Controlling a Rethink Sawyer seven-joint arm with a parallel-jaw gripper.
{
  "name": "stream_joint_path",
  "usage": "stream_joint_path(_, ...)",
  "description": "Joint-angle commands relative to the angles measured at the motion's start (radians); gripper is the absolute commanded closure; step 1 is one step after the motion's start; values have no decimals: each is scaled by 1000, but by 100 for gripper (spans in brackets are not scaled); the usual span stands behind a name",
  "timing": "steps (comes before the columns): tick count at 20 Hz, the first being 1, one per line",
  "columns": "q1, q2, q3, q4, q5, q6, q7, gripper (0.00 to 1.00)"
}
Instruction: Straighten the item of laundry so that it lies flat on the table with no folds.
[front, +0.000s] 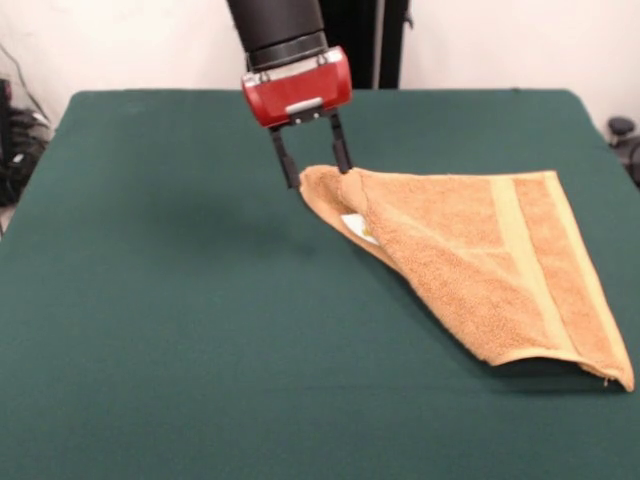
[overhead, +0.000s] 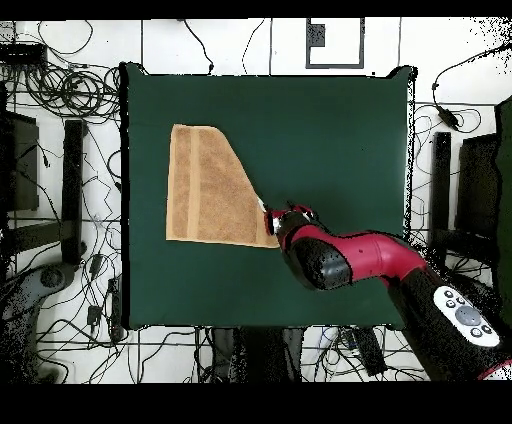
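Note:
The tan-orange towel (front: 470, 260) lies at the right of the green table (front: 150, 300), folded over on a diagonal into a rough triangle. Its woven band (front: 522, 250) runs near the right hem, and the white label (front: 358, 228) peeks out under the folded edge. My gripper (front: 320, 176) leans at a tilt over the towel's pointed left corner. Its fingers (front: 284, 158) are apart, one on each side of that corner. In the overhead view the towel (overhead: 205, 190) sits left of centre and the gripper (overhead: 272, 222) is at its lower right tip.
The table's cloth (overhead: 330, 140) stretches wide around the towel. Cables and dark equipment (overhead: 60, 90) lie on the floor beyond the table's edges. The red and black arm (overhead: 370, 258) reaches in from the lower right of the overhead view.

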Motion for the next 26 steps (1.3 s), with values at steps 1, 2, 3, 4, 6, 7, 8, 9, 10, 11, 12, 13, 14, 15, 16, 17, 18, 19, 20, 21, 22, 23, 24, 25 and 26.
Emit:
stream_joint_path(1,74,1,-75,77,-13,-101,151,0)
stream_joint_path(2,85,-4,-91,78,-11,-116,159,0)
stream_joint_path(3,91,-5,-100,79,-11,-125,161,0)
stream_joint_path(4,96,-4,-108,80,-8,-136,163,0)
stream_joint_path(6,118,-10,-143,84,-4,-160,170,0)
stream_joint_path(7,132,-13,-168,86,-3,-175,176,0)
stream_joint_path(8,142,-12,-189,89,0,-190,178,0)
stream_joint_path(9,148,-6,-207,91,1,-209,179,0)
stream_joint_path(10,147,2,-215,92,1,-226,177,0)
stream_joint_path(11,154,0,-231,95,6,-233,177,0)
stream_joint_path(12,156,-2,-236,95,8,-239,174,0)
stream_joint_path(13,156,-2,-239,95,12,-238,170,0)
stream_joint_path(14,153,-1,-236,94,15,-234,163,0)
stream_joint_path(15,147,-1,-231,95,15,-231,156,0)
stream_joint_path(16,144,-1,-229,96,17,-229,152,0)
stream_joint_path(17,141,-2,-229,97,17,-226,146,0)
stream_joint_path(18,136,-4,-225,97,17,-219,140,0)
stream_joint_path(19,132,-5,-222,97,18,-214,136,0)
stream_joint_path(20,124,-4,-214,94,16,-206,128,0)
stream_joint_path(21,117,-3,-206,91,14,-198,120,0)
stream_joint_path(22,108,3,-196,87,12,-190,113,0)
stream_joint_path(23,102,4,-190,84,11,-184,107,0)
stream_joint_path(24,98,6,-187,81,10,-181,104,0)
stream_joint_path(25,95,7,-185,79,10,-177,101,0)
stream_joint_path(26,91,8,-182,76,8,-174,98,0)
